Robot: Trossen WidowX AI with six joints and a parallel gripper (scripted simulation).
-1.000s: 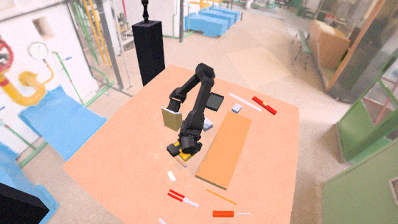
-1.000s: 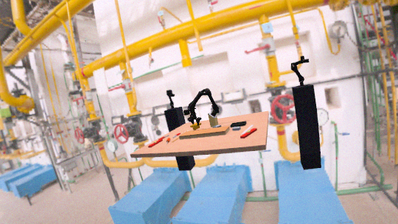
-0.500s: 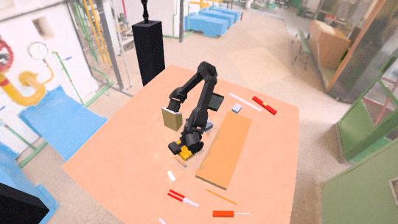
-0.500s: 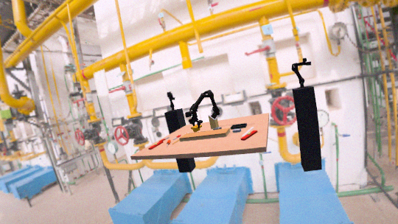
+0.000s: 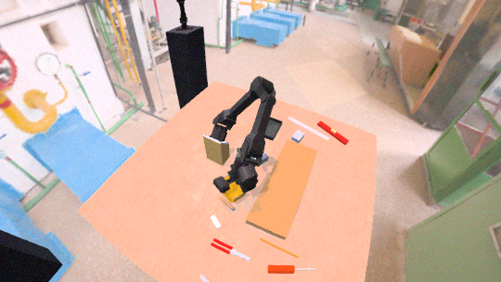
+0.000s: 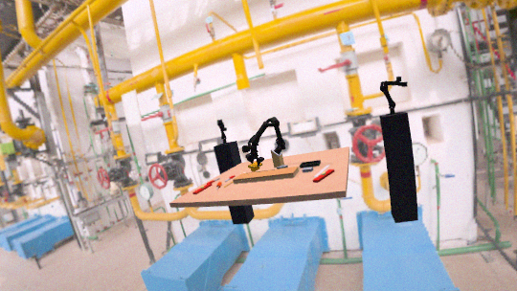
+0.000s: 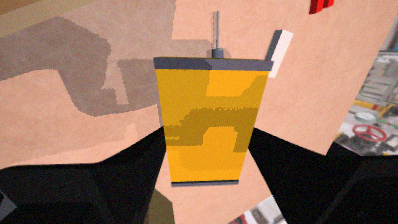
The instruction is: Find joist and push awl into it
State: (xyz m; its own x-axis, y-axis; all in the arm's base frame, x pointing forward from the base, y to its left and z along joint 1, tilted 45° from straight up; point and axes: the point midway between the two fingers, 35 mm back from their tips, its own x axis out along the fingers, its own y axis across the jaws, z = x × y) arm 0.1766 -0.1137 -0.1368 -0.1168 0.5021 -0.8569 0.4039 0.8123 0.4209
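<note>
My gripper is shut on the yellow stud finder, which has dark end edges. It holds the stud finder over the table beside the long side of the orange-brown floor panel, not over the panel. The awl lies on the table just beyond the stud finder. In the wrist view its metal shaft and collar show, and the stud finder hides its handle. The dark tray lies farther back, partly behind the arm. No joist shows.
A tan block stands behind the gripper. A grey block is near the panel's far end, with a white strip and a red level. A white block, red-handled pliers, a pencil and a screwdriver lie in front.
</note>
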